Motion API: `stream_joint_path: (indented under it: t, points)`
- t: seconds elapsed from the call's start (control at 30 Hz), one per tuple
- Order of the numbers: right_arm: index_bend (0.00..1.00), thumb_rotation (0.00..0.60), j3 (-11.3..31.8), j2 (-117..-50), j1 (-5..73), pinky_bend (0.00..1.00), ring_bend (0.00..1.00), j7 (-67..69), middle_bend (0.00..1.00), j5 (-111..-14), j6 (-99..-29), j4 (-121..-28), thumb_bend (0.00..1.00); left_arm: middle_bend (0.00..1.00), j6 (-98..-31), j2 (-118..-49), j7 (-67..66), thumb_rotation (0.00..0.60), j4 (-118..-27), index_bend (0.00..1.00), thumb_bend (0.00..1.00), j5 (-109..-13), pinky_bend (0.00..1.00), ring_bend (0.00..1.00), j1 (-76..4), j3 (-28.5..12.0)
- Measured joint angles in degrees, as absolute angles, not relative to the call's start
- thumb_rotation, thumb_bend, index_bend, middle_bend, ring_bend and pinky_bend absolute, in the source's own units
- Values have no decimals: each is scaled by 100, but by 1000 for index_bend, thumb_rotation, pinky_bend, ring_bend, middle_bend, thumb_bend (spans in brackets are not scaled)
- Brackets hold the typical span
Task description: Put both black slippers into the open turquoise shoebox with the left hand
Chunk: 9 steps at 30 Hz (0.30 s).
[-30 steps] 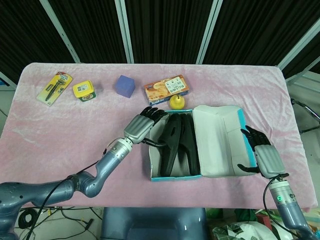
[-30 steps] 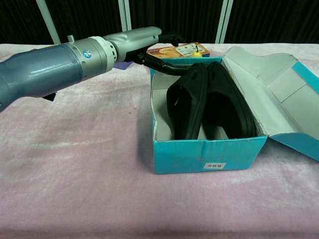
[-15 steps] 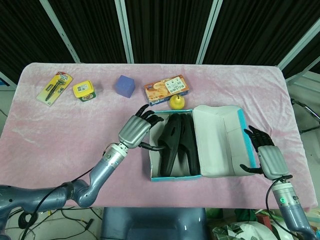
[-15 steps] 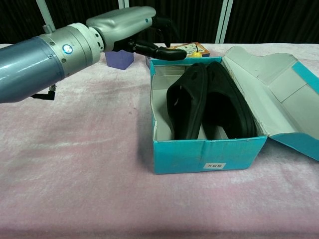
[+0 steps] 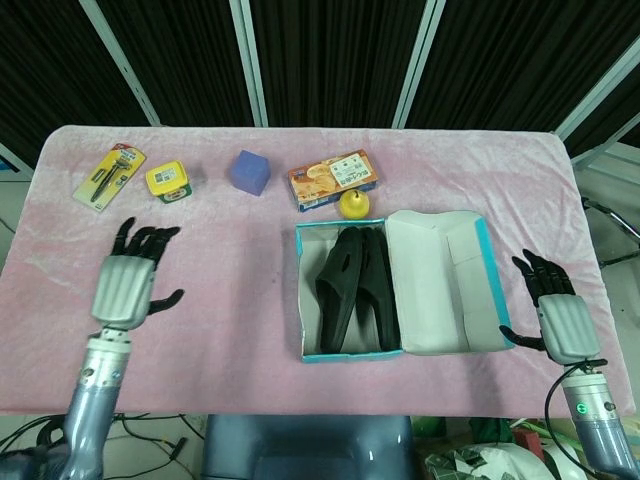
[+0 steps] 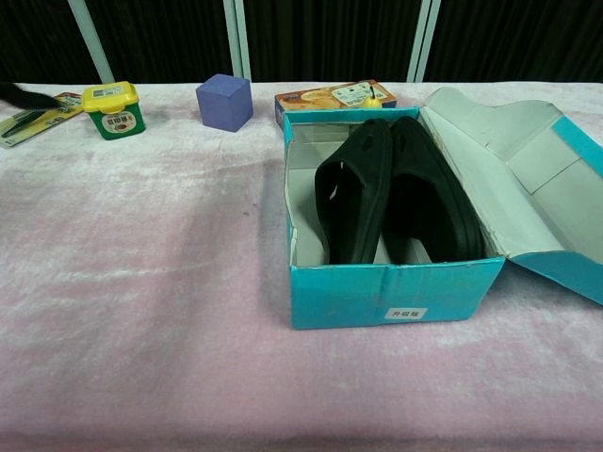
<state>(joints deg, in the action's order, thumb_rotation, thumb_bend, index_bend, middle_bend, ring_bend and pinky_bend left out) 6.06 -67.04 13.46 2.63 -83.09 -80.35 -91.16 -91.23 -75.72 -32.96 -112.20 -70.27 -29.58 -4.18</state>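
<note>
Both black slippers (image 5: pixel 355 288) (image 6: pixel 391 193) lie side by side inside the open turquoise shoebox (image 5: pixel 312 353) (image 6: pixel 396 297), whose lid (image 5: pixel 440 282) (image 6: pixel 513 169) leans open to the right. My left hand (image 5: pixel 132 279) hovers far to the left of the box, fingers spread, holding nothing; only a dark fingertip (image 6: pixel 11 91) shows at the left edge of the chest view. My right hand (image 5: pixel 556 315) sits open just right of the lid, empty.
Along the back of the pink table (image 5: pixel 230 300) stand a packaged tool (image 5: pixel 108 174), a yellow-lidded jar (image 5: pixel 168 181) (image 6: pixel 113 108), a purple cube (image 5: pixel 250 171) (image 6: pixel 224 101), a snack box (image 5: pixel 332 179) (image 6: pixel 334 95) and a yellow fruit (image 5: pixel 353 204).
My left hand has pulled away from the shoebox's left rim, moving far left across the table. My right hand has shifted slightly right, away from the lid.
</note>
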Motion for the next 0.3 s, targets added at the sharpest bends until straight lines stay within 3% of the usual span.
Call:
stream_joint_path:
  t: [0.17,0.3]
  points:
    - [0,600,567,-6757,1102,60,0,70,0,-8411,-8472,-9094,68,181,-9896,-7217,-2493,600,-11105,141,0,-7715,41,107,-2008,181]
    - [0,600,480,-6784,871,53,0,-108,0,-8541,-8817,-9090,68,115,-10152,-7025,-1946,600,-10867,102,0,-8137,4,35,-1357,725]
